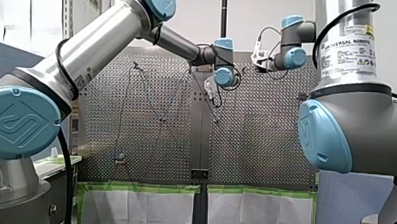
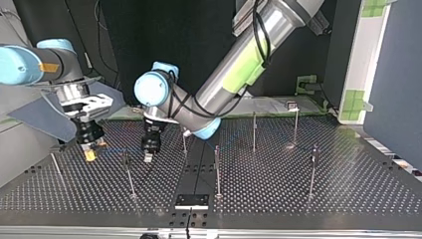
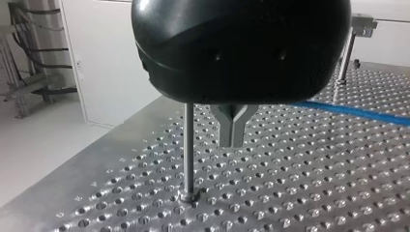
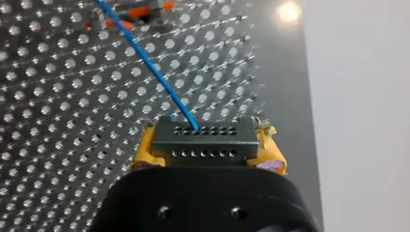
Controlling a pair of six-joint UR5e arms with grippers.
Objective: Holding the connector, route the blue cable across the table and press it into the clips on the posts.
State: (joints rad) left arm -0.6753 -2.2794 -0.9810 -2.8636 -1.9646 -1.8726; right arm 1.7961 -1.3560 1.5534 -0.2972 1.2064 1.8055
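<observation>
In the right wrist view a dark grey connector (image 4: 203,140) sits between the yellow pads (image 4: 145,152) of my right gripper (image 4: 205,162), which is shut on it. The blue cable (image 4: 145,58) leaves the connector's face and runs over the perforated table toward an orange clip (image 4: 128,19). At the top view's left my right gripper (image 2: 90,153) hangs well above the table. My left gripper (image 2: 148,155) is a short way beside it. Its metal fingers (image 3: 233,128) are shut on nothing, beside a thin post (image 3: 188,154). The blue cable (image 3: 358,112) lies behind them.
Several thin posts stand on the table, among them a post (image 2: 129,174) near my left gripper, a middle post (image 2: 217,172) and a far post (image 2: 313,172). A black plate (image 2: 191,200) lies at the near edge in the top view. The table's edge (image 3: 121,140) runs close to my left gripper.
</observation>
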